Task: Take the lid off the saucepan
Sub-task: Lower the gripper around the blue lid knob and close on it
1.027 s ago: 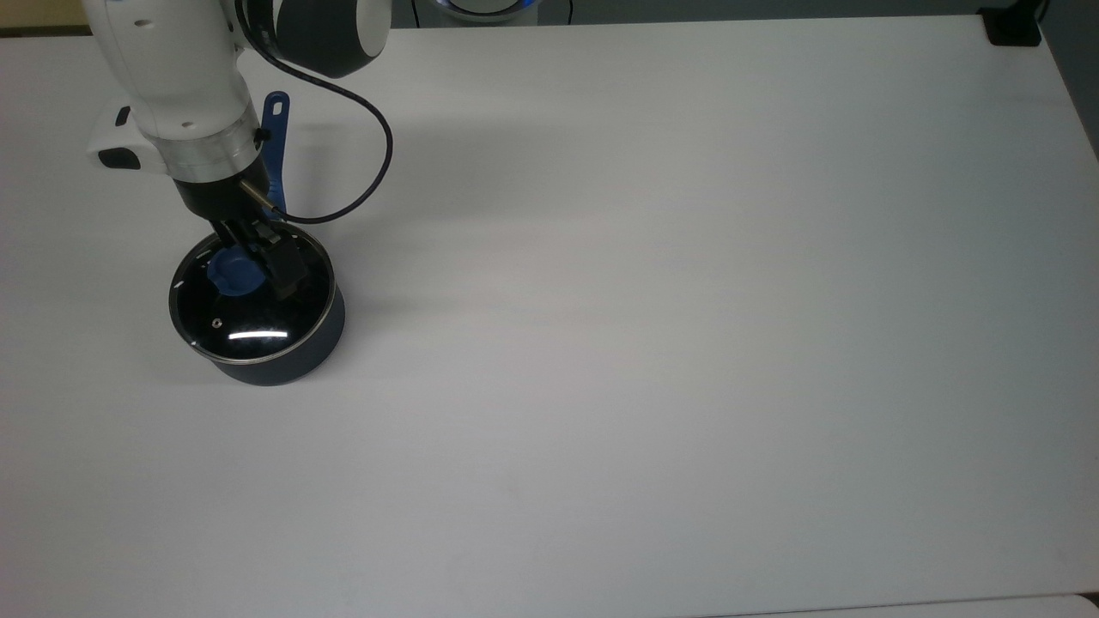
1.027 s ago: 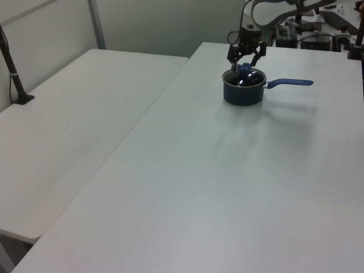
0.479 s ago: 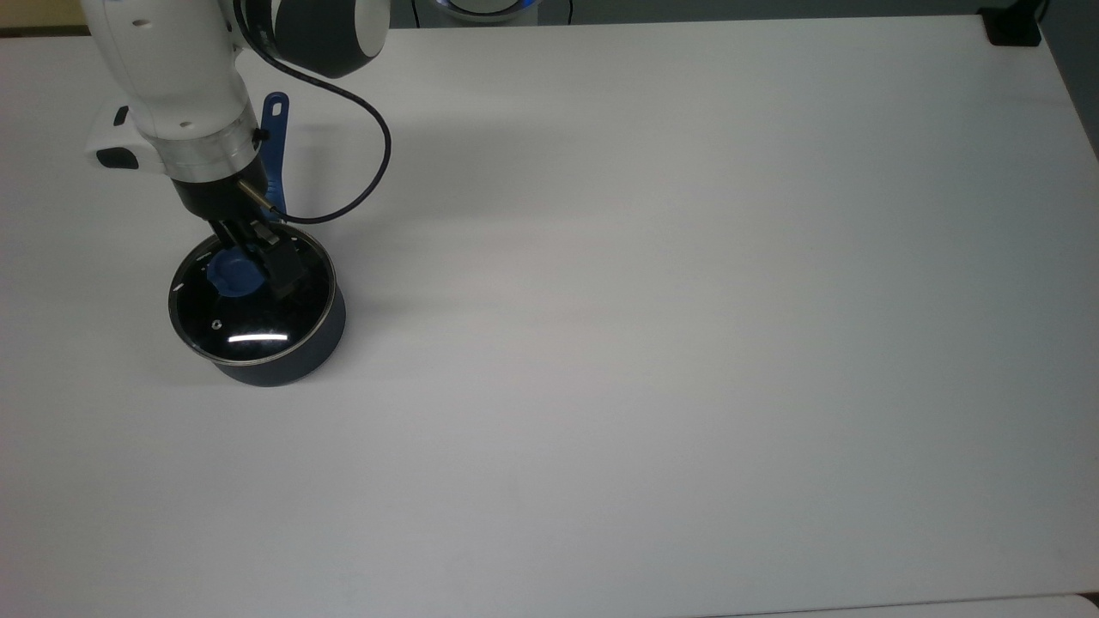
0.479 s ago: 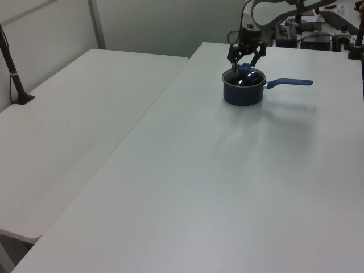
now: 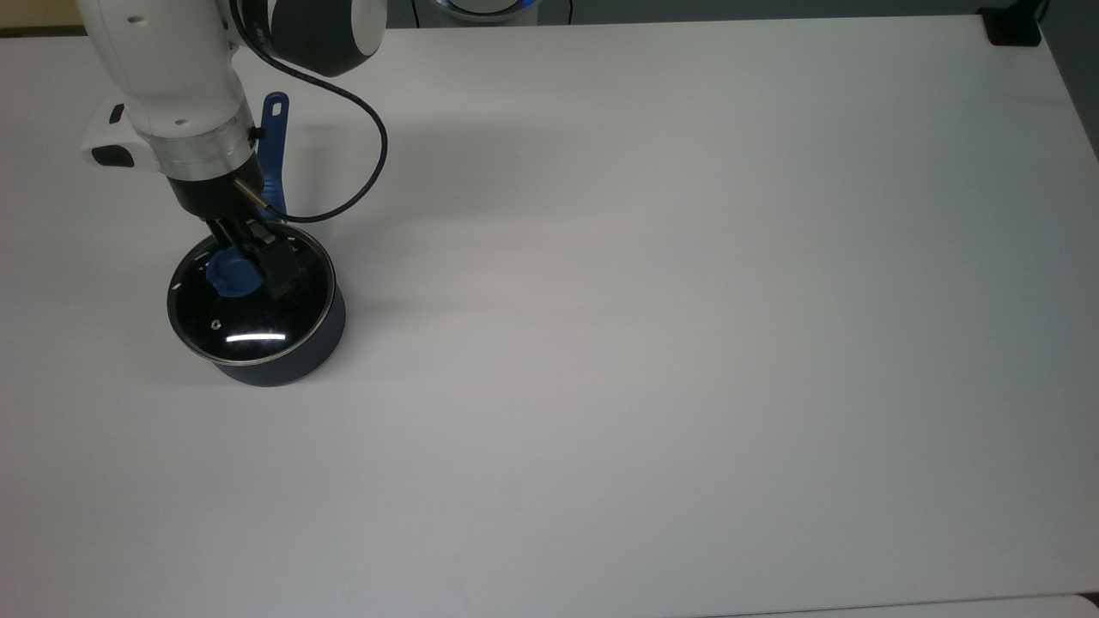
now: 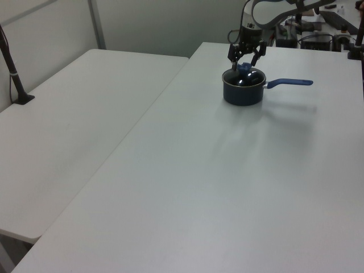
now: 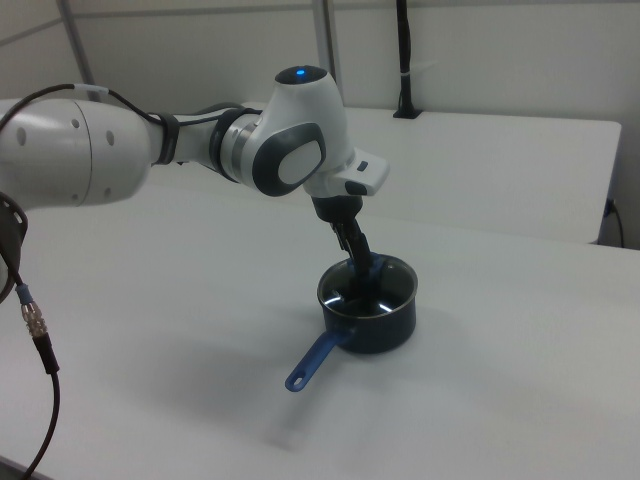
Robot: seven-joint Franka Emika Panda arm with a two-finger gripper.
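Note:
The dark saucepan (image 5: pixel 292 365) stands at the top view's left, its blue handle (image 5: pixel 273 146) pointing away under the arm. On it lies the glass lid (image 5: pixel 249 319), whose rim sits a touch off the pan's rim toward the top view's left. My gripper (image 5: pixel 245 270) reaches down from above and is open around the lid's blue knob (image 5: pixel 225 275). In the left view the gripper (image 6: pixel 245 65) straddles the knob above the saucepan (image 6: pixel 243 95). In the right view the gripper (image 7: pixel 365 268) meets the lid (image 7: pixel 350 295) on the saucepan (image 7: pixel 385 330).
The white table (image 5: pixel 687 300) stretches wide to the top view's right. A black cable (image 5: pixel 369 172) loops off the wrist beside the pan. A black block (image 5: pixel 1013 26) sits at the far right corner. A dark post (image 6: pixel 14 74) stands on the neighbouring table.
The arm has crept slightly toward the top view's upper left, and the lid has shifted a few pixels with it. The saucepan body has stayed put.

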